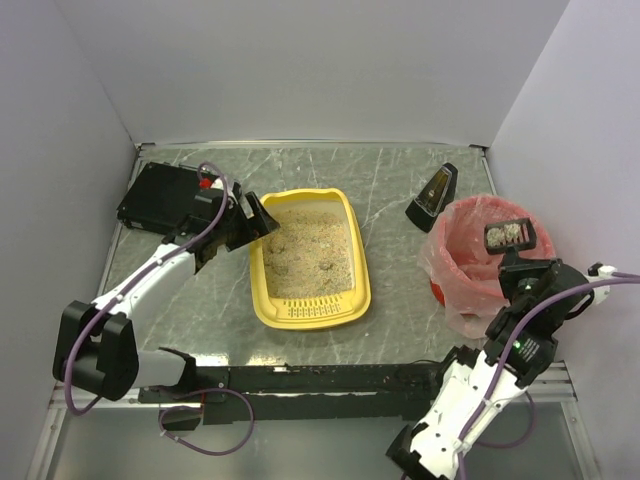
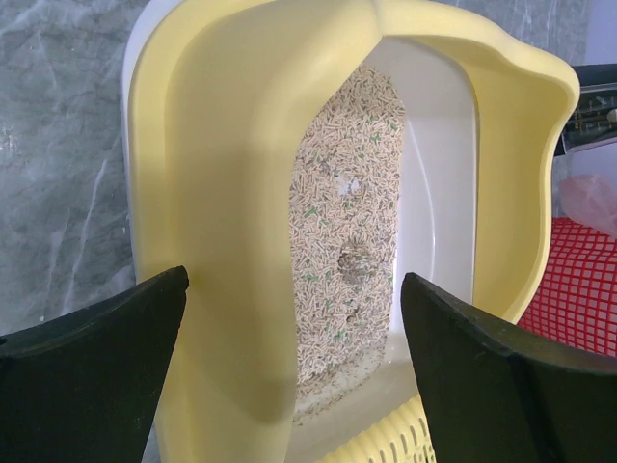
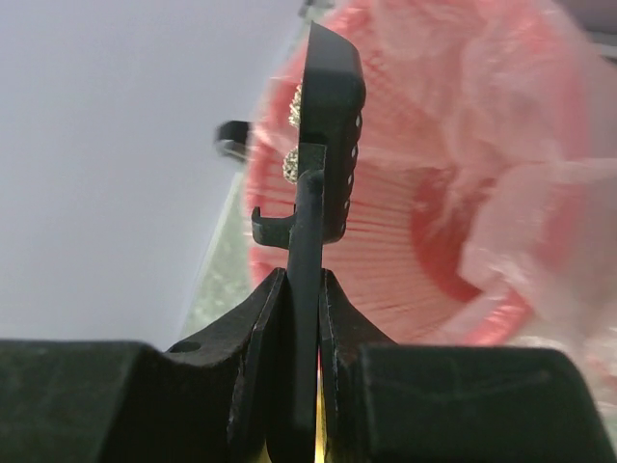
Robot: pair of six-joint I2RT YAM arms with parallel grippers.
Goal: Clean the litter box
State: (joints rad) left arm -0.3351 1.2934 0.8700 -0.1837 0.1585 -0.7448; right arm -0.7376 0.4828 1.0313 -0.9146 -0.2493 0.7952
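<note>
The yellow litter box point(image 1: 310, 312) lies mid-table with beige litter point(image 1: 308, 255) inside. My left gripper point(image 1: 240, 230) is open at the box's far left corner. In the left wrist view its fingers point(image 2: 96, 376) straddle the yellow side wall point(image 2: 222, 193), with one dark clump point(image 2: 355, 262) showing in the litter point(image 2: 337, 212). My right gripper point(image 1: 517, 265) is shut on the handle of a black scoop point(image 1: 510, 235), which holds grey clumps above the pink-red bag-lined bin point(image 1: 465, 285). The right wrist view shows the gripper point(image 3: 304, 280), the scoop point(image 3: 333, 125) edge-on and the bin point(image 3: 463, 145) behind it.
A flat black box point(image 1: 165, 195) lies at the far left, just behind the left gripper. A black wedge-shaped object point(image 1: 432, 197) stands between the litter box and the bin. White walls close the table on three sides.
</note>
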